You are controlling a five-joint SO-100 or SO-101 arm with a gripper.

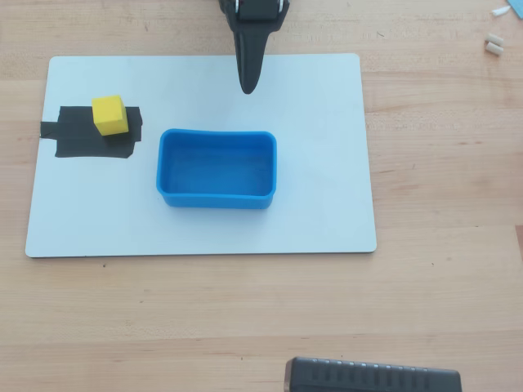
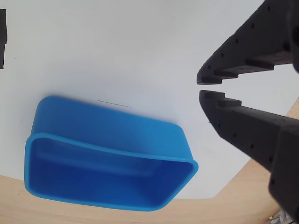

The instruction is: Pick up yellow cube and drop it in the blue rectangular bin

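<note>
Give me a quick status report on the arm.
Claw nearly shut, empty, above white board. Yellow cube on black tape patch, untouched. Blue bin empty. Path clear.

Brightness: you get even, bright light in both views
Shadows: soft and short; the yellow cube [image 1: 109, 114] and blue rectangular bin [image 1: 216, 198] barely cast any
Glare: the white board [image 1: 327, 163] washes out to near blank in your wrist view
Focus: overhead view is sharp; gripper [image 2: 204, 87] edges look slightly soft up close
Distortion: wrist view bends the board's edge
</note>
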